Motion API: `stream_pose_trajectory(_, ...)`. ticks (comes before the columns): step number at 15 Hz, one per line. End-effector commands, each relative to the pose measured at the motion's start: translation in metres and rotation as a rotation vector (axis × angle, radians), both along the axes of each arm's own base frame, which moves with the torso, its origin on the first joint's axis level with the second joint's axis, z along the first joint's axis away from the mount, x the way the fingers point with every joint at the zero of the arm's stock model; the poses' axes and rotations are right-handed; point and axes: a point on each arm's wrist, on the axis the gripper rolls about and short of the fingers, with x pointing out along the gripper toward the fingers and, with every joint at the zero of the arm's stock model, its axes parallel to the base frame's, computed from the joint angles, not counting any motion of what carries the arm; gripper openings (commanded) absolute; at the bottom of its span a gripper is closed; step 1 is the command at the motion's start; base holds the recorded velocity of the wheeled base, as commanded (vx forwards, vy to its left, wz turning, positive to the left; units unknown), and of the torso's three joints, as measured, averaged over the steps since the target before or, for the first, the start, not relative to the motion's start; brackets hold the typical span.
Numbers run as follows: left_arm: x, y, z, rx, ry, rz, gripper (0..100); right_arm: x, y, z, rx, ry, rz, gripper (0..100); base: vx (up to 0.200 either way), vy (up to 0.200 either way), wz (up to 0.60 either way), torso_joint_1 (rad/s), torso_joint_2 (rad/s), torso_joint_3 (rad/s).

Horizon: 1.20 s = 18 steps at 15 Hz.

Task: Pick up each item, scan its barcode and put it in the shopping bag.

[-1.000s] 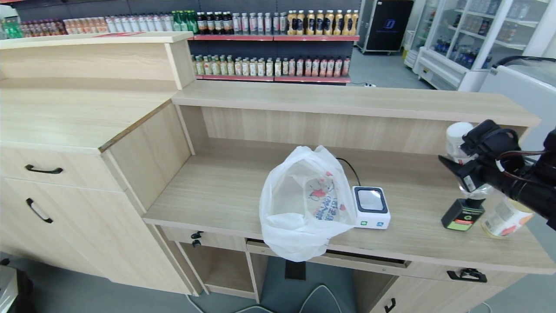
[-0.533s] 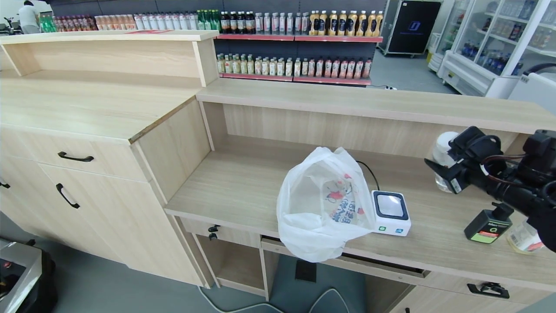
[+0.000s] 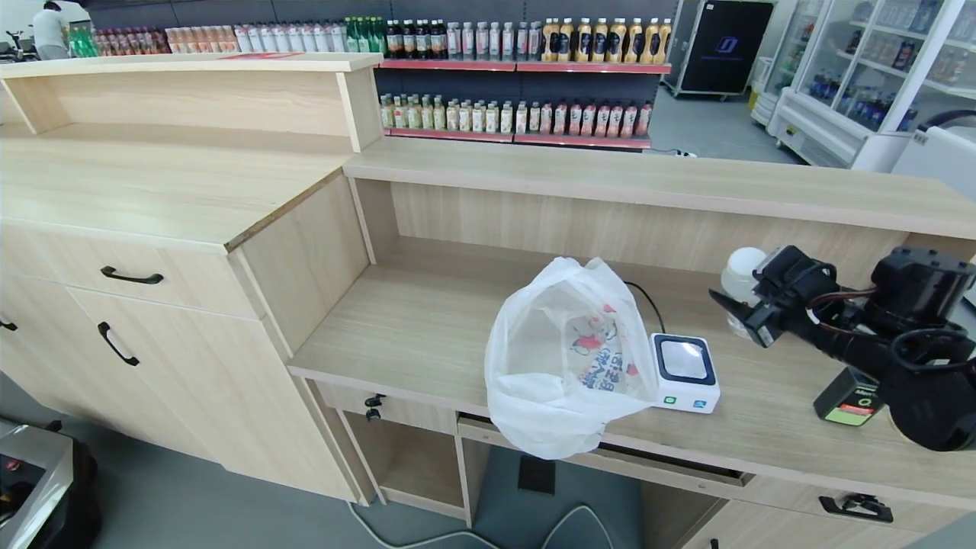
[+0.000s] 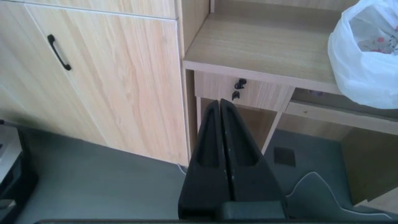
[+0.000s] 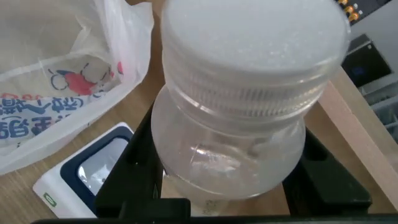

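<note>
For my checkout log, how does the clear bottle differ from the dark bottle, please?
The clear bottle, white-capped, is held in the right gripper; the dark bottle stands ungripped on the counter with a green-and-red label. Both are right of the scanner.

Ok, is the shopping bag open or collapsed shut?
Open. The shopping bag stands on the counter with its mouth gaping wide, inner wall visible.

A wooden counter with black-handled drawers fronts stocked drink shelves.
</note>
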Motion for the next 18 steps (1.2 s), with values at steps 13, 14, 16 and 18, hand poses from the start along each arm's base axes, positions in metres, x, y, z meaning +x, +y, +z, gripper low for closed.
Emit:
stream_pose_trajectory(13, 0.000, 0.000, 0.000, 0.000, 0.000, 0.000, 0, 0.037, 0.017, -0.025, 0.020, -0.016, 0.154, 0, 0.000, 0.000, 0.00, 0.000, 0.00, 0.000)
stream_pose_trajectory(14, 0.000, 0.000, 0.000, 0.000, 0.000, 0.000, 0, 0.037, 0.017, -0.025, 0.020, -0.014, 0.163, 0, 0.000, 0.000, 0.00, 0.000, 0.00, 0.000)
stream_pose_trajectory(16, 0.000, 0.000, 0.000, 0.000, 0.000, 0.000, 0, 0.038, 0.017, -0.026, 0.020, -0.013, 0.166, 0, 0.000, 0.000, 0.00, 0.000, 0.00, 0.000)
stream_pose_trajectory(18, 0.000, 0.000, 0.000, 0.000, 0.000, 0.000, 0, 0.038, 0.017, -0.027, 0.021, -0.009, 0.166, 0, 0.000, 0.000, 0.00, 0.000, 0.00, 0.000)
